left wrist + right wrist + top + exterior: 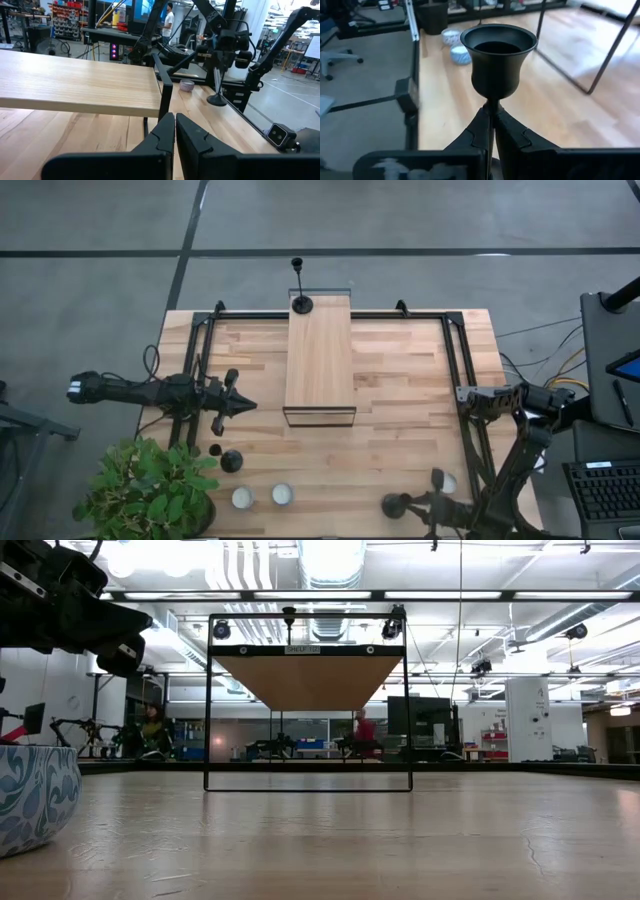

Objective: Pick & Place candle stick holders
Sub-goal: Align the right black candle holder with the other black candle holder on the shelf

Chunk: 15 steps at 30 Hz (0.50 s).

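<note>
While right gripper (492,131) clamps stem of candle stick holder (498,60) near table's front edge, right of raised wooden shelf (320,358), second holder (300,290) stands upright on shelf's far end. Third holder (231,461) sits on table front-left of shelf, beside potted plant (150,490). Left gripper (240,406) hovers left of shelf, fingers pressed together, empty.

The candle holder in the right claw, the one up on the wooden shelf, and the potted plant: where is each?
Held candle holder (498,60), right wrist view, on its cup.
Shelf candle holder (301,304), high view, on its round base.
Potted plant (150,490), high view, on its leaves.
</note>
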Each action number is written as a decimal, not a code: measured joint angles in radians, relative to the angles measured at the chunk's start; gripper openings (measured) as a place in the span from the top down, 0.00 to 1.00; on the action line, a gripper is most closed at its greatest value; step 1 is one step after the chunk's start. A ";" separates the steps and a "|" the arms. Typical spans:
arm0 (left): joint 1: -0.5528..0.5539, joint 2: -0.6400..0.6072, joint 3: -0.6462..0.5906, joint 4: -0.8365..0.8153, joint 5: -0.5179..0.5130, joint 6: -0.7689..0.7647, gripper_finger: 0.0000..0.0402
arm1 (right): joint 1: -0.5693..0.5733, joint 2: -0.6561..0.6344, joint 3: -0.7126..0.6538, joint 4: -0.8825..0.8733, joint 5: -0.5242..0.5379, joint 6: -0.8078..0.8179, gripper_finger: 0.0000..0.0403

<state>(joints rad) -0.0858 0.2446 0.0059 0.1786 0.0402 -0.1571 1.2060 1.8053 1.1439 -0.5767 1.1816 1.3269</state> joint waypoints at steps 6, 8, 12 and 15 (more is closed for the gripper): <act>0.000 0.000 0.000 0.000 0.000 0.000 0.96 | -0.038 -0.048 0.000 -0.086 0.051 -0.031 0.97; 0.000 0.000 0.000 0.000 0.000 0.000 0.96 | -0.058 -0.074 0.000 -0.113 0.073 -0.050 0.97; 0.000 0.000 0.000 0.000 0.000 0.000 0.96 | -0.113 -0.145 0.000 -0.158 0.079 -0.134 0.97; 0.000 0.000 0.000 0.000 0.000 0.000 0.96 | -0.163 -0.213 0.000 -0.158 0.079 -0.238 0.97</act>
<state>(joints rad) -0.0857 0.2447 0.0059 0.1783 0.0405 -0.1570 1.0428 1.5919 1.1439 -0.7346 1.2609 1.0885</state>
